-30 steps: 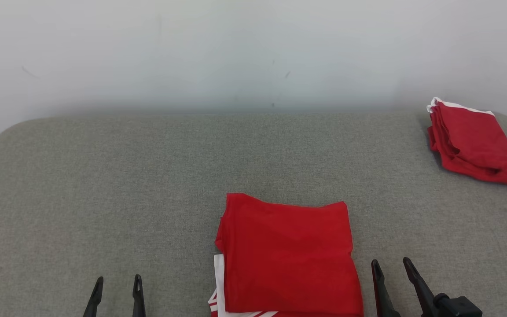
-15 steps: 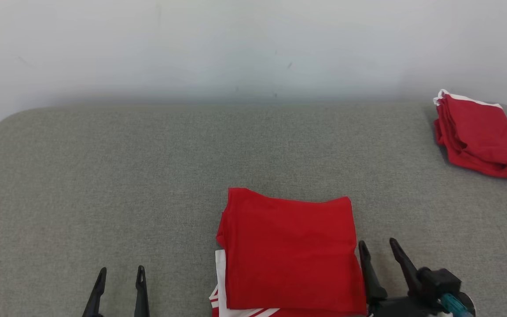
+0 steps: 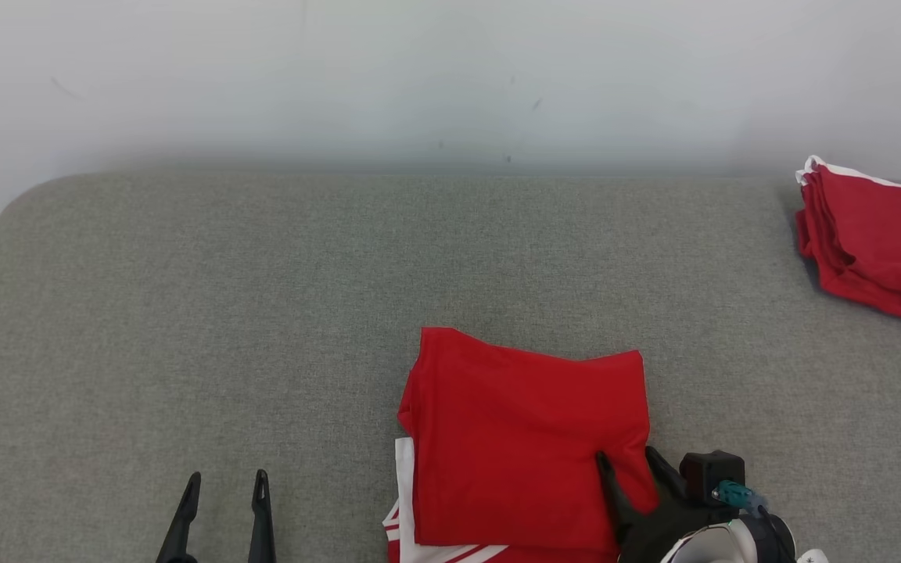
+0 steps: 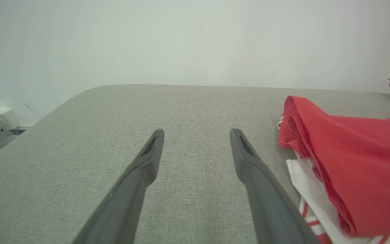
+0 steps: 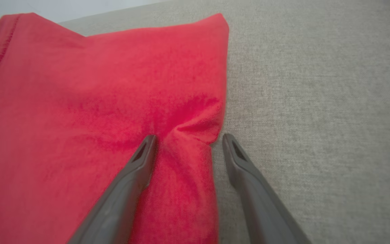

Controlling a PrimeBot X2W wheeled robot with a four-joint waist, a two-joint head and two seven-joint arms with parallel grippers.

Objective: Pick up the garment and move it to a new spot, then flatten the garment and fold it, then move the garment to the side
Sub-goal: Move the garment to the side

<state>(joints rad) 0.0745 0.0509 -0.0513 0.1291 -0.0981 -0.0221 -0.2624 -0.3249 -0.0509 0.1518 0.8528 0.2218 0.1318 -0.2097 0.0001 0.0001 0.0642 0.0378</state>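
Right wrist view: my right claw (image 5: 188, 138) open, straddling edge of folded red garment (image 5: 96, 101); left claw (image 4: 197, 132) open over bench (image 4: 80, 152).

No text, label, brand, number or sign can be read anywhere.
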